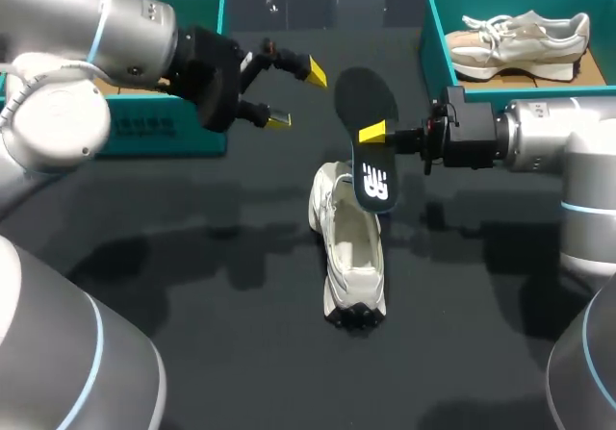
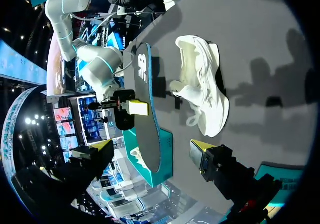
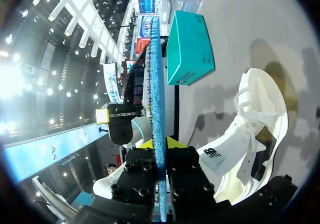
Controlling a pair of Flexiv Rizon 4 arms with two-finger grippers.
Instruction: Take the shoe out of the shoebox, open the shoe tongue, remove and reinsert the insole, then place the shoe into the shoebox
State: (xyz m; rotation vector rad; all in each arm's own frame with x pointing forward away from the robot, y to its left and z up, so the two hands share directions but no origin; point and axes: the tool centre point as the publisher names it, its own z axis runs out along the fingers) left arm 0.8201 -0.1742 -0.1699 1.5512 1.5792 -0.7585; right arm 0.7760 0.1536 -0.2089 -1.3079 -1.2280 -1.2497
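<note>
Item 1: insole (image 1: pixel 364 98), dark upper face with white print at its lower end, blue underside. It is held on edge in the air above the shoe. Whether its lower end touches the shoe's collar cannot be told.
Item 2: right gripper (image 1: pixel 372 134), clamped on the insole from both faces near its middle.
Item 3: shoe (image 1: pixel 351 257), white, on the table (image 1: pixel 192 286) near its middle, opening upward, laces loose.
Item 4: left gripper (image 1: pixel 298 96), fingers spread, nothing between them. It is in the air just left of the insole and apart from it.
Item 5: right shoebox (image 1: pixel 438 36), teal, holding a second shoe (image 1: pixel 520 40).
</note>
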